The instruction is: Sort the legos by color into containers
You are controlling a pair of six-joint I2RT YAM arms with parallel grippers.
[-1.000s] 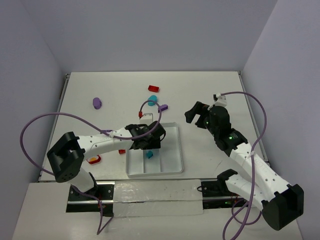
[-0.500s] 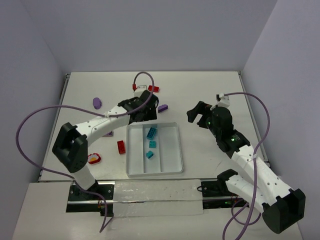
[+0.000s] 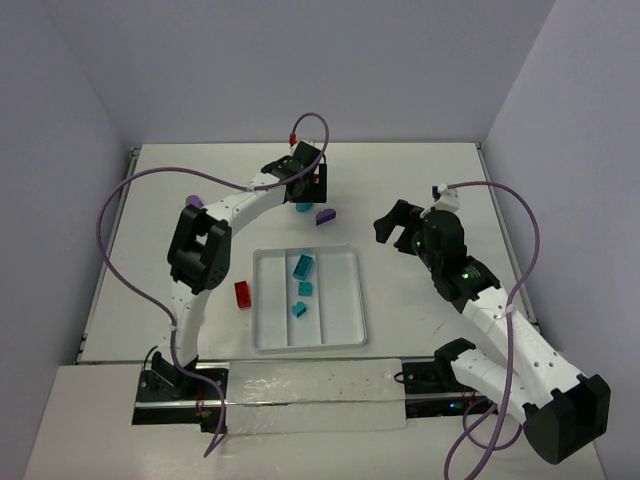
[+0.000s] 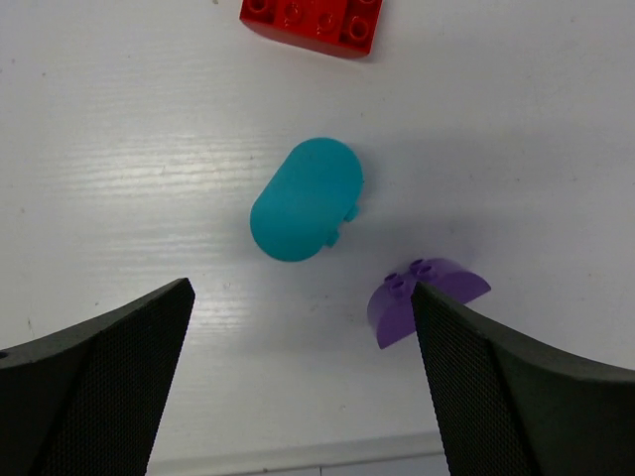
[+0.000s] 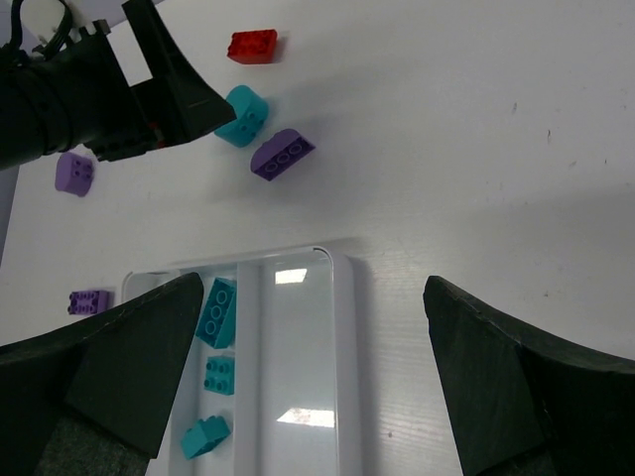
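Teal lego (image 4: 306, 200) lies clear beyond the spread left claw (image 4: 303, 293) (right claw (image 5: 313, 286) likewise spread).

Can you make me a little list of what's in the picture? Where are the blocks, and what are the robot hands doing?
Left gripper: open, empty, over the teal rounded brick
Right gripper: open, empty, to the right of the white tray
Middle compartment: three teal bricks
Other two compartments: no bricks
Beside the teal rounded brick: purple rounded brick and red brick
Left of the tray: another red brick
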